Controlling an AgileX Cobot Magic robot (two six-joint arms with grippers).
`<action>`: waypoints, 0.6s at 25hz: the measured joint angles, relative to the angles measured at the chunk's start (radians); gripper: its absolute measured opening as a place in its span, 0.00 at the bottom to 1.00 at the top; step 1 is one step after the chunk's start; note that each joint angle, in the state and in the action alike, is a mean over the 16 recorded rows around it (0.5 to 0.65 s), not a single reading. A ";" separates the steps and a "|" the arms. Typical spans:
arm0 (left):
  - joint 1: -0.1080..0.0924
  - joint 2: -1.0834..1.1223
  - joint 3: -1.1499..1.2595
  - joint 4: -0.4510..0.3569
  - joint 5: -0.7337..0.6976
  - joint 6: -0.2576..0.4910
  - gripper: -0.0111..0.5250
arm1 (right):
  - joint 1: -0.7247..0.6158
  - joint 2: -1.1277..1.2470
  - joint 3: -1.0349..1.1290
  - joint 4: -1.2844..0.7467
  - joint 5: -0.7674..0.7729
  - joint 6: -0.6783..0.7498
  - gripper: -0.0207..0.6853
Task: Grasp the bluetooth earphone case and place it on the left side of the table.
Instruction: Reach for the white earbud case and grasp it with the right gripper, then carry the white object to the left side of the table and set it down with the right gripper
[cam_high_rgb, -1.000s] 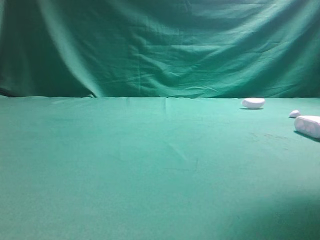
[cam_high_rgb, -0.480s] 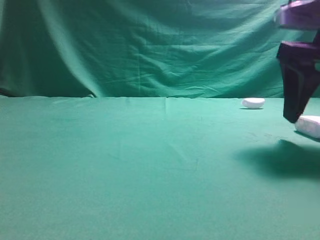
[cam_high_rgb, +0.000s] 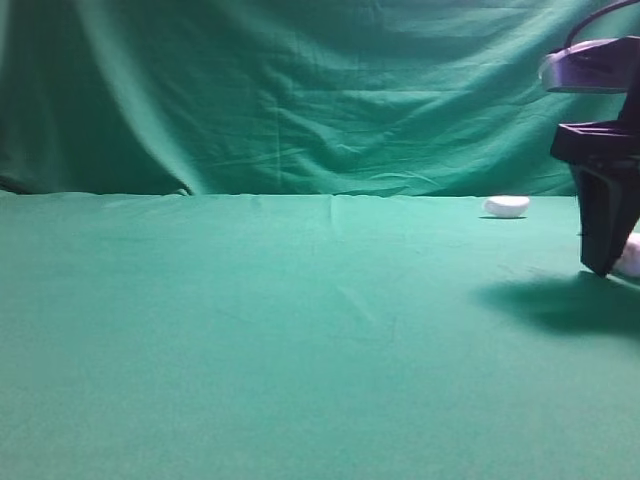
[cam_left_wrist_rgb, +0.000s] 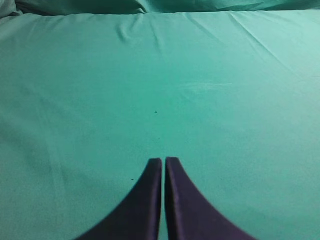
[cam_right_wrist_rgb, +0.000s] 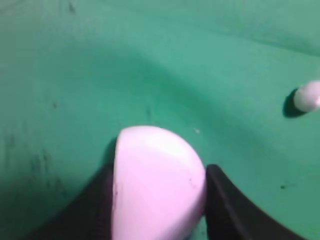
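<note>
The bluetooth earphone case (cam_right_wrist_rgb: 157, 185) is a smooth white rounded case lying on the green table (cam_high_rgb: 250, 330) at the far right. In the exterior high view only its end (cam_high_rgb: 632, 258) shows behind the dark right arm. My right gripper (cam_right_wrist_rgb: 159, 169) is down at the cloth with one dark finger (cam_right_wrist_rgb: 95, 205) pressed against each side of the case; its tip (cam_high_rgb: 603, 264) rests by the case. My left gripper (cam_left_wrist_rgb: 163, 161) hangs over bare cloth, its two fingers together with nothing between them.
A white half-moon piece (cam_high_rgb: 507, 206) lies at the back right near the draped green backdrop (cam_high_rgb: 300, 90). A tiny white pebble-like piece (cam_right_wrist_rgb: 307, 96) sits just beyond the case. The right arm casts a dark shadow (cam_high_rgb: 570, 305) on the cloth.
The right arm came into view from above and lowered onto the case. Its fingers have come in against the case's sides, and the arm now hides the tiny pebble in the exterior high view.
</note>
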 joint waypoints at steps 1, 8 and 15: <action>0.000 0.000 0.000 0.000 0.000 0.000 0.02 | 0.004 0.001 -0.033 0.008 0.022 -0.001 0.49; 0.000 0.000 0.000 0.000 0.000 0.000 0.02 | 0.105 0.015 -0.297 0.069 0.133 -0.047 0.49; 0.000 0.000 0.000 0.000 0.000 0.000 0.02 | 0.320 0.117 -0.546 0.113 0.134 -0.119 0.49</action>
